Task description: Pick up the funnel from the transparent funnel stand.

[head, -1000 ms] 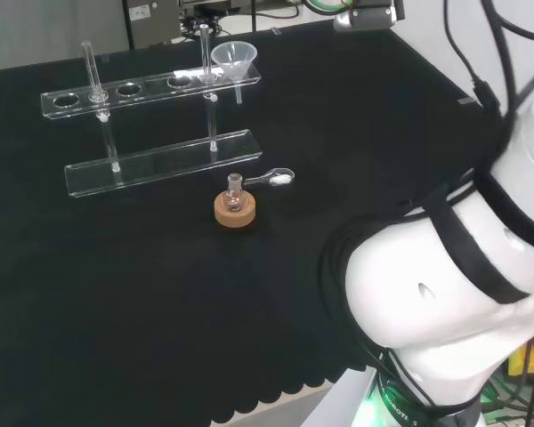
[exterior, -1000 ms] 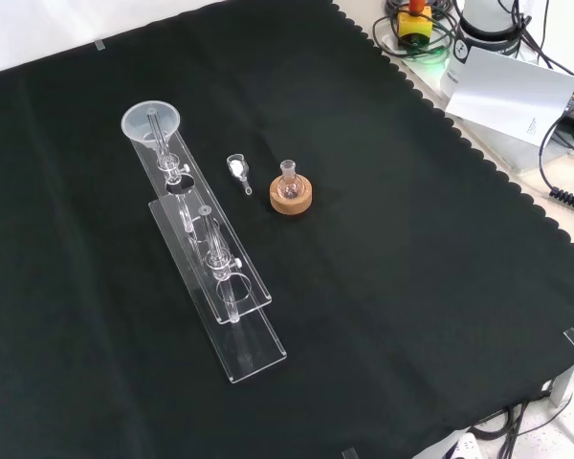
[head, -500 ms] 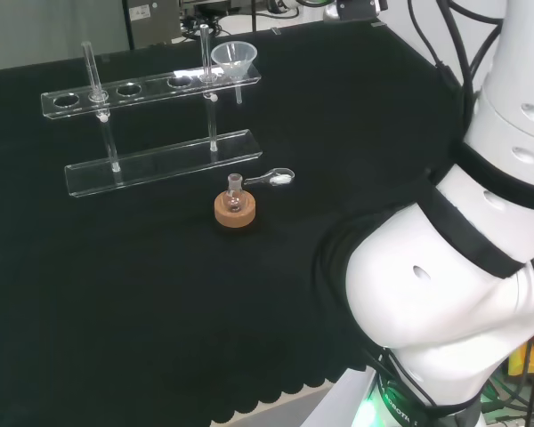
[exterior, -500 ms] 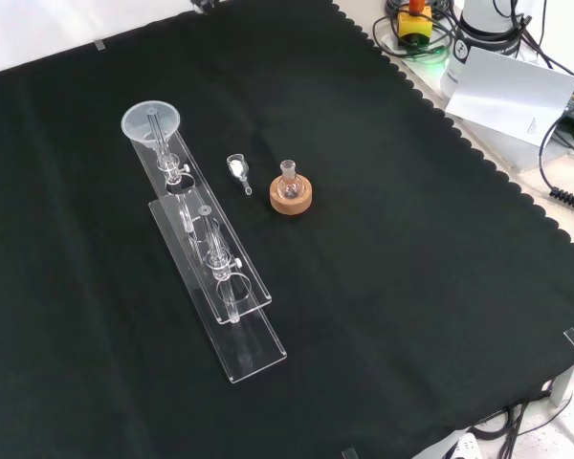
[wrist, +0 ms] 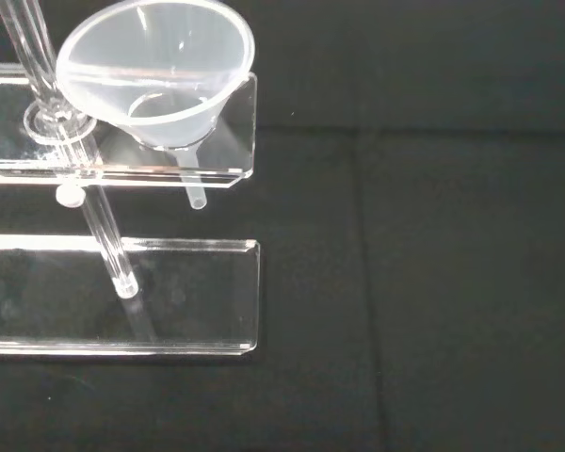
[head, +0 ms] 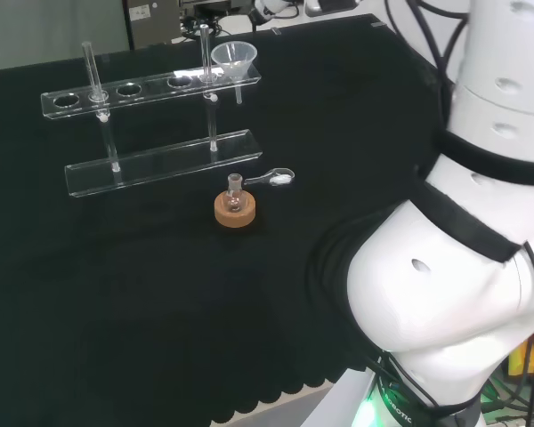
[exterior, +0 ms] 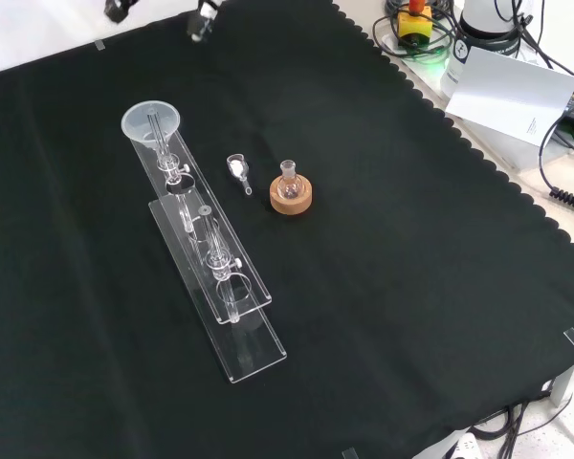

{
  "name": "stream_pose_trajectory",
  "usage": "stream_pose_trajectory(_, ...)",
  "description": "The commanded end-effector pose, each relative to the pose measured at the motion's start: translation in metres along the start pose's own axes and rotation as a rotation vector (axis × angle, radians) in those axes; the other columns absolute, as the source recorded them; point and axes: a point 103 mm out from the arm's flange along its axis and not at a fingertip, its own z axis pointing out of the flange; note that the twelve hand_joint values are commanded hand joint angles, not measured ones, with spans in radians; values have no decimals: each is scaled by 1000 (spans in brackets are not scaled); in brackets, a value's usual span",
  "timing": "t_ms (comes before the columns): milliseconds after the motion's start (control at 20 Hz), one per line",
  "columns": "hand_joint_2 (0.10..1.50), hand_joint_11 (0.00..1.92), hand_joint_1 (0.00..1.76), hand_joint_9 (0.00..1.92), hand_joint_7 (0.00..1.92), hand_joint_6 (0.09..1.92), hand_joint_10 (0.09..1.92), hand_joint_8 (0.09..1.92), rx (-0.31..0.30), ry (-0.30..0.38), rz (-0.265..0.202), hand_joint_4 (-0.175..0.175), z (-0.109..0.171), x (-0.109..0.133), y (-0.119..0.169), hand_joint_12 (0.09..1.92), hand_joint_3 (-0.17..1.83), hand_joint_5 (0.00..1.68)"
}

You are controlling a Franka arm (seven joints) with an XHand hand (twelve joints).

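**A:** Where is the funnel?

**B:** The funnel [wrist: 155,71] sits in the end hole of the funnel stand [head: 151,89], its cone resting on the upper plate and its stem hanging through toward the lower plate. In the front view it is at the far end of the stand; in the head view, at the right end. It sits there because the rim is wider than the hole, so I judge it should lift straight up.

**A:** And your hand?

**B:** Two small pieces that I take for tips of my hand [exterior: 203,21] show at the top of the front view, well apart from the funnel. I cannot tell whether the fingers are wide or curled. Nothing is held that I can see.

**A:** What is around it?

**B:** A clear upright post [wrist: 33,56] stands just beside the funnel's rim; that is the thing most likely to catch my fingers. A small flask [head: 235,189] on a cork ring [head: 234,212] and a spoon [head: 274,178] lie on the worktop [head: 116,294], near the stand but clear of my way down.
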Motion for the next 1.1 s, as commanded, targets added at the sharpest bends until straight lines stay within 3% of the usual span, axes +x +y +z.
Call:
stream_pose_trajectory(50, 805, 71, 556, 221, 22, 87, 745, 655, 161, -57, -101, -30, 24, 32, 48, 1432, 247, 202)
stream_pose_trajectory(300, 754, 47, 541, 143, 0, 87, 759, 553, 183, -55, -112, -29, 34, 36, 58, 1435, 307, 125)
stream_pose_trajectory(750, 707, 36, 492, 123, 0, 87, 760, 534, 214, -66, -141, -32, 44, 42, 58, 1438, 299, 100)
stream_pose_trajectory(1100, 685, 28, 466, 95, 0, 87, 762, 379, 194, -116, -137, -33, 50, 48, 61, 1441, 284, 52)
